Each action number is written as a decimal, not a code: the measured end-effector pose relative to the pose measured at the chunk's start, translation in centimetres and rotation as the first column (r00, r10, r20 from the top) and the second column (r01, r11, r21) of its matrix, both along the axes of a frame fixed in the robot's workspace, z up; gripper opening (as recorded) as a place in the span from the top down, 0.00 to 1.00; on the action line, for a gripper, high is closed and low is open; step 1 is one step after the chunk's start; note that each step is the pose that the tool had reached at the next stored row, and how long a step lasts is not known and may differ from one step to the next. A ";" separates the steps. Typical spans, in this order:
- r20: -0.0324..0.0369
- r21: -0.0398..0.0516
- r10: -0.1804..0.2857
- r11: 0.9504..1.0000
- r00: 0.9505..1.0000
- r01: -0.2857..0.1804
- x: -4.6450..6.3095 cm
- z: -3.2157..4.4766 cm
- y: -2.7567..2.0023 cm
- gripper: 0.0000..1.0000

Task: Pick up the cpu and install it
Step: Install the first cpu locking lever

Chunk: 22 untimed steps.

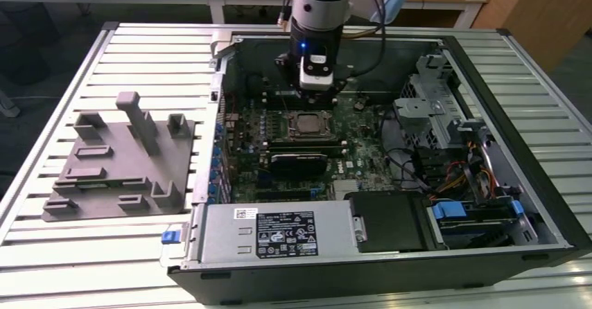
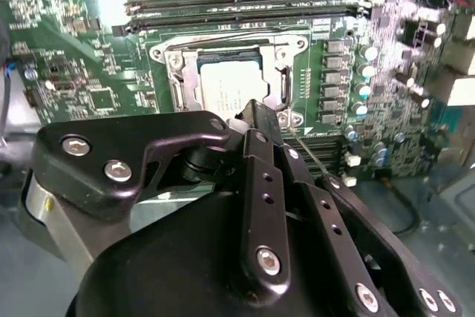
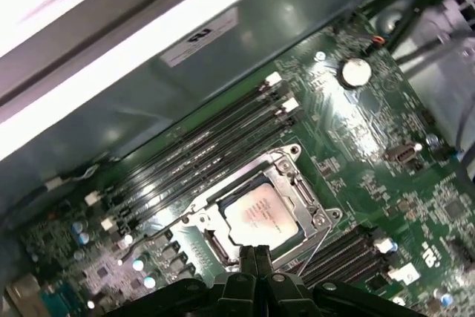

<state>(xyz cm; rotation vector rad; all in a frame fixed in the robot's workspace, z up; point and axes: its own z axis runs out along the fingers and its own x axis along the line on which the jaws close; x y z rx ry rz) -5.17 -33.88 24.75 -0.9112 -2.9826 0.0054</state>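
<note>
Lying in its socket (image 3: 306, 197), the cpu (image 3: 261, 214) looks installed; the empty hand (image 1: 318, 95), pressed together, hovers at its twelve o'clock in the exterior view.

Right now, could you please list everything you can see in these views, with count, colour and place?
cpu: one, silver-grey, seated in the socket.
socket: one, metal-framed, middle of the motherboard.
motherboard: one, green, inside the computer case.
memory slots: several, black, beside the socket.
power supply: one, silver, near corner of the case.
computer case: one, black, open, on the table.
fixture block: one, grey, on the table at the exterior view's left of the case.
table: one, pale slatted metal, under everything.
arm: one, silver and black, above the case.
gripper: one, black, shut and empty, by the socket's edge.
</note>
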 end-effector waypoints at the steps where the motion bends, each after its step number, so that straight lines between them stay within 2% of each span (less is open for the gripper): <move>1: 0.000 0.000 0.016 1.000 1.000 -0.016 0.0 0.00 0.00 0.89; 6: 0.000 0.000 0.078 0.997 0.997 -0.078 0.0 -0.01 0.00 0.89; 16: 0.000 0.000 0.126 0.992 0.992 -0.126 0.0 -0.02 -0.01 0.89; 19: 0.000 0.000 0.173 0.985 0.985 -0.173 0.0 -0.03 -0.01 0.89; 22: 0.000 0.000 0.228 0.974 0.974 -0.228 0.0 -0.03 -0.01 0.89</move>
